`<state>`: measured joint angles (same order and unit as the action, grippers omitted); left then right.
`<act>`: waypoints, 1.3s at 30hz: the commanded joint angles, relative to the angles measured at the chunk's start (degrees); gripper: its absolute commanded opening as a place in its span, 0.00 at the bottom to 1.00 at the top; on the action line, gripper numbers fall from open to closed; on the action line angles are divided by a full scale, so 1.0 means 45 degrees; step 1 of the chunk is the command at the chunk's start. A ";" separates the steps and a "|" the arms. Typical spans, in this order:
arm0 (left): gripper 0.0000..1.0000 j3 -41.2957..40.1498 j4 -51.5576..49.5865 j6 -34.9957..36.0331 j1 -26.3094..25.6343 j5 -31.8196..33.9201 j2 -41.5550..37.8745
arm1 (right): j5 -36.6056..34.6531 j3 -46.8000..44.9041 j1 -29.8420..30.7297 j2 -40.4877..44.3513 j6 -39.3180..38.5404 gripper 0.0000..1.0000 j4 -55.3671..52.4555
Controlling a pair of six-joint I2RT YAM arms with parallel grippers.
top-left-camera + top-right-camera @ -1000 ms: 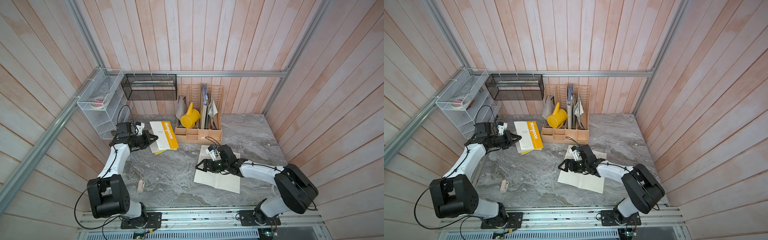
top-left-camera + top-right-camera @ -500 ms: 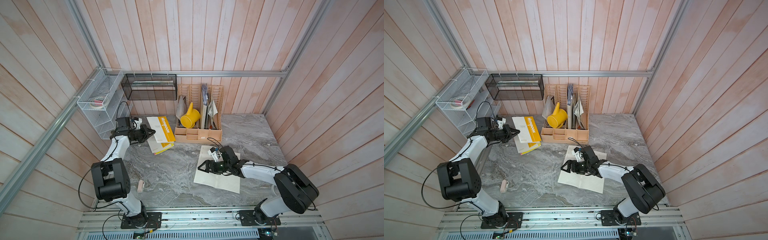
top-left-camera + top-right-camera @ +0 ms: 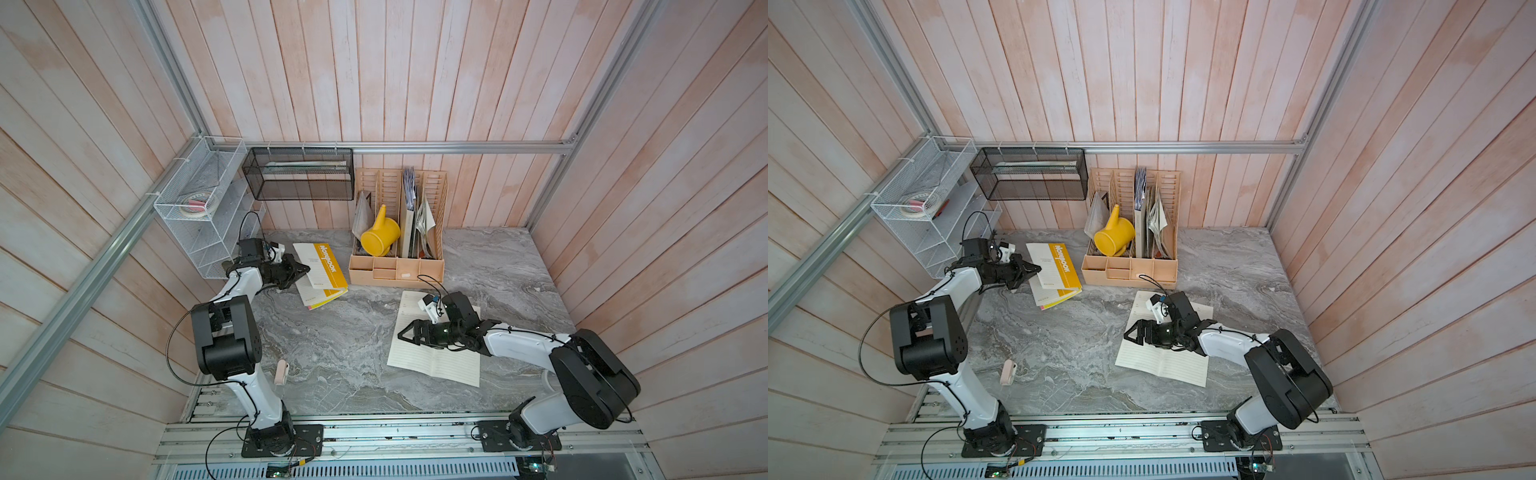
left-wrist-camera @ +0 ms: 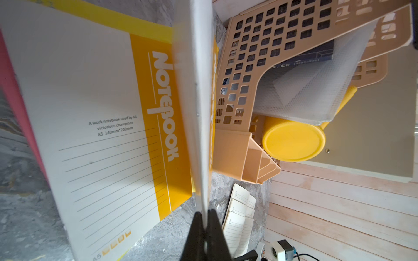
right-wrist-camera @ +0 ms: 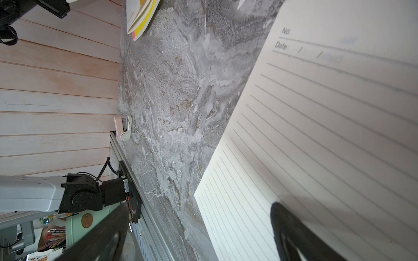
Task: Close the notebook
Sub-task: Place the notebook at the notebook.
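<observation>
**At the table's back left, a notebook sheet is pinched**

Toward the back left corner of the marble table point(image 3: 332, 340), the yellow notebook point(image 3: 322, 266) sits tilted, with cream, yellow and pink edges showing beneath it. The left gripper point(image 3: 305, 269) is clenched on a thin sheet at the notebook's left edge. The left wrist view shows that sheet edge-on between the black fingers point(image 4: 194, 239), beside the cover printed "Notebook".

Just to the right stands a peach desk organizer point(image 3: 397, 272) with a yellow watering can point(image 3: 379, 241) in it. Nearer the front right, a lined notebook point(image 3: 436, 361) lies open and flat. The right gripper point(image 3: 409, 334) hangs over its left edge with jaws spread, grasping nothing. One finger is above the page and the other above bare table. A small pink item point(image 3: 282, 372) lies near the front left.
</observation>
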<state>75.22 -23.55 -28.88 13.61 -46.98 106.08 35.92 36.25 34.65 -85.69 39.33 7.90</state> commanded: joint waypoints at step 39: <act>0.00 -0.0115 0.0027 0.0794 0.0462 0.1476 0.2188 | 0.0026 -0.0321 -0.0114 0.0507 -0.0070 0.98 -0.0080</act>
<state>75.50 -23.20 -26.52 15.38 -41.45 114.87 35.92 35.38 34.39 -84.71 39.33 7.77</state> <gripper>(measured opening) 0.050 0.983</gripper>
